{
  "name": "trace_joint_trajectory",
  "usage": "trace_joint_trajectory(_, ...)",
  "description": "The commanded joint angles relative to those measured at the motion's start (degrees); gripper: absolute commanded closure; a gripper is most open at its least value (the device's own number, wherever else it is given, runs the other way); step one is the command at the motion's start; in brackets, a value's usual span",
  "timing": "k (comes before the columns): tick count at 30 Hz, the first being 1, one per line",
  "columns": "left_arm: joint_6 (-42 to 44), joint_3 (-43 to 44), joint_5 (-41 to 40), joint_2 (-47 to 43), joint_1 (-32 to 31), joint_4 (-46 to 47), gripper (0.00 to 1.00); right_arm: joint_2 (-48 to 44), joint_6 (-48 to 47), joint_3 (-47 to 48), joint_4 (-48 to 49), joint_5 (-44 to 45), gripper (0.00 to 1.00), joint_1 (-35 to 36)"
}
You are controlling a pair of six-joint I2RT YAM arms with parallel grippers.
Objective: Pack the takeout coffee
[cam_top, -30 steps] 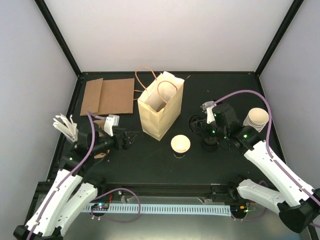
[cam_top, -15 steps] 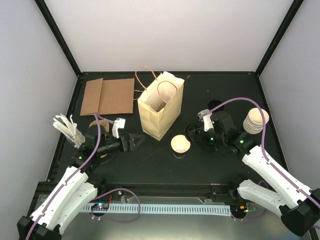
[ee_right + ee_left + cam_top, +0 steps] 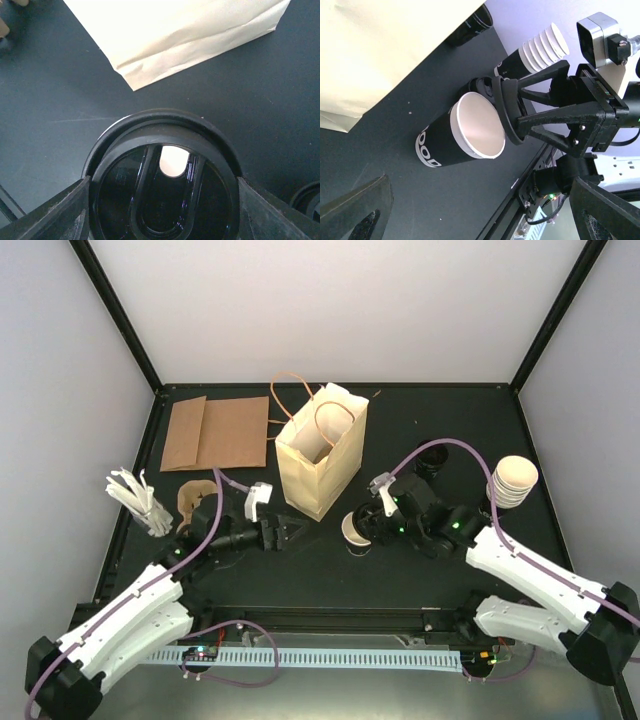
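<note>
The takeout coffee cup (image 3: 349,530) stands in front of the paper bag (image 3: 320,455). It has a black outside and a cream inside (image 3: 476,125). My right gripper (image 3: 368,523) is shut on a round black lid (image 3: 162,192), and holds it right at the cup's rim, partly over the mouth (image 3: 507,107). Cream shows through the lid's drink hole (image 3: 174,161). My left gripper (image 3: 287,533) is open to the left of the cup, apart from it, and its fingers (image 3: 355,212) frame the cup in the left wrist view.
A stack of white cups (image 3: 512,480) and black lids (image 3: 432,458) stand at the right. A flat brown bag (image 3: 215,432) lies at the back left. White sticks (image 3: 135,498) and a brown cup carrier are at the left.
My right gripper has carried the lid leftward from the lid stack to the cup. My left gripper has moved right, closer to the cup, and stays open.
</note>
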Motion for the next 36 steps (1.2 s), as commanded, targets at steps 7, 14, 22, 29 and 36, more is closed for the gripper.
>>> trace_joint_trajectory(7, -0.37, 1.4, -5.6, 5.61, -4.59, 6.14, 0.01, -0.26, 2.46, -0.31, 1.95, 6.39, 0.37, 4.68)
trace_joint_trajectory(14, -0.01, 2.43, -6.28, 7.37, -5.94, 6.36, 0.03, 2.75, 2.14, -0.12, 3.01, 8.15, 0.37, 6.26)
trace_joint_trajectory(22, -0.53, 2.69, -5.98, 8.68, -6.41, 6.77, 0.04, 4.48, 1.77, 0.01, 3.78, 8.92, 0.37, 7.56)
trace_joint_trajectory(29, -0.56, 3.0, -5.31, 10.31, -6.86, 7.71, 0.04, 6.12, 1.76, 0.03, 4.12, 9.28, 0.36, 8.46)
trace_joint_trajectory(36, -0.68, 3.39, -5.13, 12.01, -7.33, 8.31, 0.05, 7.89, 1.52, 0.41, 3.95, 10.12, 0.36, 9.22)
